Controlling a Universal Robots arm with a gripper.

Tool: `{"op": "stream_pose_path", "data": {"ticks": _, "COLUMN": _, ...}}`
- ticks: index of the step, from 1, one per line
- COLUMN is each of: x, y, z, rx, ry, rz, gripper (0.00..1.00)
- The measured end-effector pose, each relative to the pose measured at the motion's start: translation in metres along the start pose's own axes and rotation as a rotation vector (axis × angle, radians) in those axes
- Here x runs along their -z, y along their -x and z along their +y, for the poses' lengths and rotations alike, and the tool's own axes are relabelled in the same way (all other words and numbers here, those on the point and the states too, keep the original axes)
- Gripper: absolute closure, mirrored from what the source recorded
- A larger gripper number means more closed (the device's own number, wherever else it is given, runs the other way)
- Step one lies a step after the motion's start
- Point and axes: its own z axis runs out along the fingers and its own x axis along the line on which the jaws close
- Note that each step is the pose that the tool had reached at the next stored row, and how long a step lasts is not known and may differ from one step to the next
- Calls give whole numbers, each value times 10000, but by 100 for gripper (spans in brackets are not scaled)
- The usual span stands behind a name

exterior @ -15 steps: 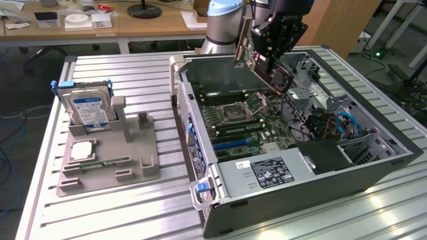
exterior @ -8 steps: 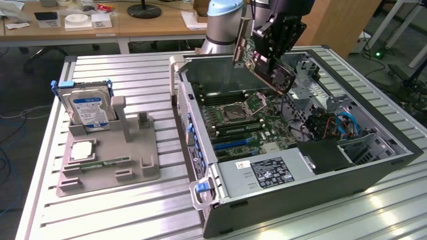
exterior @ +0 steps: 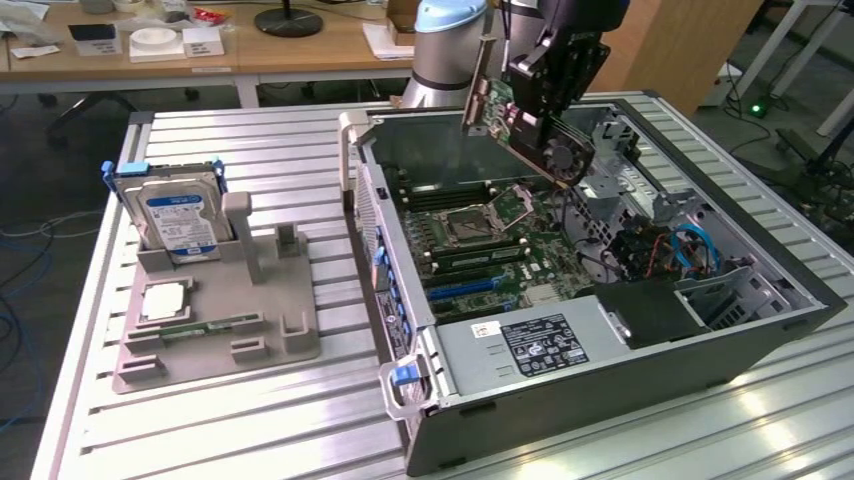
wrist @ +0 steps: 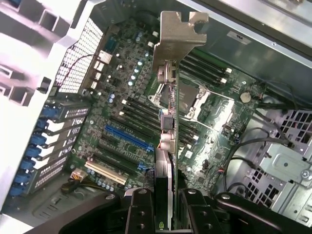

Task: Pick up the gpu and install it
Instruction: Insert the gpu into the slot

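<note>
While your gripper fingers clamp the gpu, it hangs over the open case; the hard drive stands at the case's nine o'clock, exterior view.

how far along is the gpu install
Done: the thin flat gpu card with silvery metal bracket is picked up, off the grey plastic parts holder. In hand: the black gripper is shut on it, above the open grey computer case. Left: it is in no slot; the blue motherboard slot is empty.
</note>
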Motion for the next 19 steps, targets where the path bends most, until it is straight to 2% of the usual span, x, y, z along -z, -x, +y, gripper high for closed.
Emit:
{"op": "stream_pose_path", "data": {"ticks": 12, "x": 0, "y": -3, "z": -6, "rx": 935, "ry": -34, "rz": -18, "gripper": 73}}
{"op": "stream_pose_path", "data": {"ticks": 19, "x": 0, "y": -3, "z": -6, "rx": 1855, "ry": -67, "rz": -35, "gripper": 73}}
